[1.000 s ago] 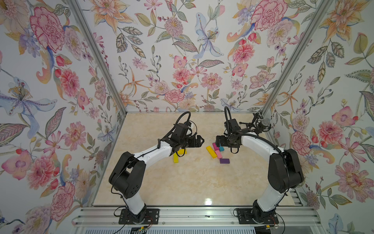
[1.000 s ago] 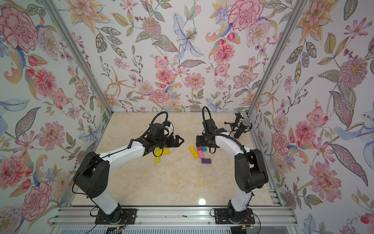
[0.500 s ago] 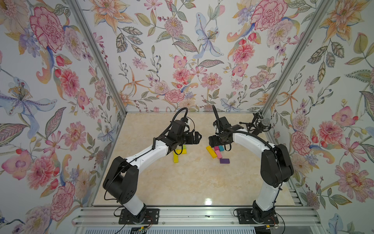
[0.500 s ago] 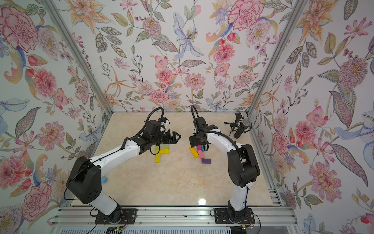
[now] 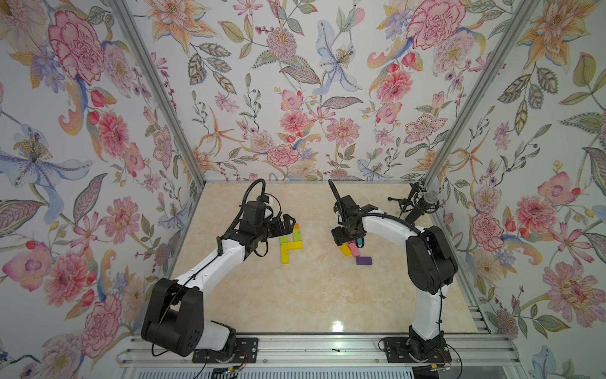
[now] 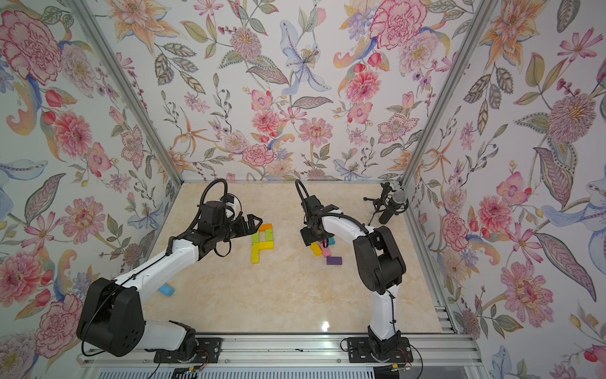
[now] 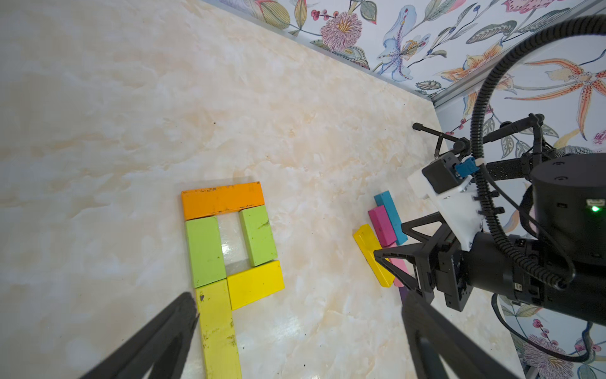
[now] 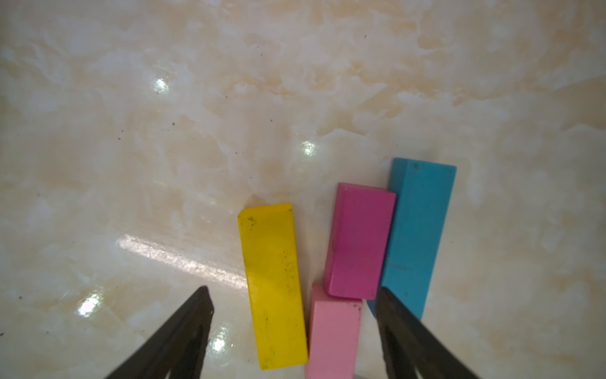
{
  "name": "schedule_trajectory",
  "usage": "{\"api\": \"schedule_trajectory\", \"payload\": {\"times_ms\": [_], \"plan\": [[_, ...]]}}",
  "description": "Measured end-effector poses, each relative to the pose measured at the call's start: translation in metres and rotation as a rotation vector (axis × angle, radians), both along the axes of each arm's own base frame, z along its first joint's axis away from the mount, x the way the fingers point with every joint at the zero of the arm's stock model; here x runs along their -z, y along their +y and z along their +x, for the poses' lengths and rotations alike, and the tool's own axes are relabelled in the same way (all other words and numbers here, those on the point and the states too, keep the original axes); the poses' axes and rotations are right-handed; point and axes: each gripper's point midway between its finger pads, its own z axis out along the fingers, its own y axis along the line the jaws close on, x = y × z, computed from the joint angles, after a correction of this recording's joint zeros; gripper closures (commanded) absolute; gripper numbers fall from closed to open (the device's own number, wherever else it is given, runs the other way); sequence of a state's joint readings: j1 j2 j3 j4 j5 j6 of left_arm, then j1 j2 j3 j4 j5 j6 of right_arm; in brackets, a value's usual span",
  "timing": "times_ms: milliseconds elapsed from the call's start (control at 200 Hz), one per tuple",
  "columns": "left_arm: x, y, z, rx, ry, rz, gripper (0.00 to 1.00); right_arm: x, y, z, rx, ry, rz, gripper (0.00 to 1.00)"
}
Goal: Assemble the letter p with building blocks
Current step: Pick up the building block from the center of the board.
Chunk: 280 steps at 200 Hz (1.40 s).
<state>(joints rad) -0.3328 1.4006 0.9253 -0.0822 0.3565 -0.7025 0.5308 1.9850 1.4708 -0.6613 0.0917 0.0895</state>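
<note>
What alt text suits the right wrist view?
The right gripper, jaws apart, brackets a yellow block and a pale pink block; a magenta block and a teal block lie alongside on the marbled table.

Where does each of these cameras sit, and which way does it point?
Top views: high at the front, side by side, looking down at the table; left arm and right arm show whole, with left gripper and right gripper.
Left wrist: on the left arm, looking past its open fingers at the block letter; the right arm shows.
Right wrist: on the right arm, looking down between its fingers at the loose blocks.
Shared: left wrist and top views show the letter and loose blocks.
</note>
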Motion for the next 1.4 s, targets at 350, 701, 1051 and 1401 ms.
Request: {"api": "schedule_trajectory", "payload": {"times_ms": [350, 701, 1051, 1401], "plan": [[-0.012, 0.028, -0.004, -0.054, -0.038, -0.01, 0.0, 0.01, 0.01, -0.003, -0.019, 0.019, -0.006, 0.28], [-0.004, 0.035, -0.009, -0.061, -0.022, -0.004, 0.01, 0.018, 0.014, -0.009, -0.012, 0.044, 0.014, 0.37], [0.001, 0.04, -0.01, -0.061, -0.012, 0.0, 0.01, 0.034, 0.022, -0.01, 0.001, 0.081, 0.049, 0.64], [0.001, 0.044, -0.009, -0.067, -0.013, 0.004, 0.0, 0.03, 0.023, -0.002, -0.025, 0.075, 0.062, 0.79]]}}
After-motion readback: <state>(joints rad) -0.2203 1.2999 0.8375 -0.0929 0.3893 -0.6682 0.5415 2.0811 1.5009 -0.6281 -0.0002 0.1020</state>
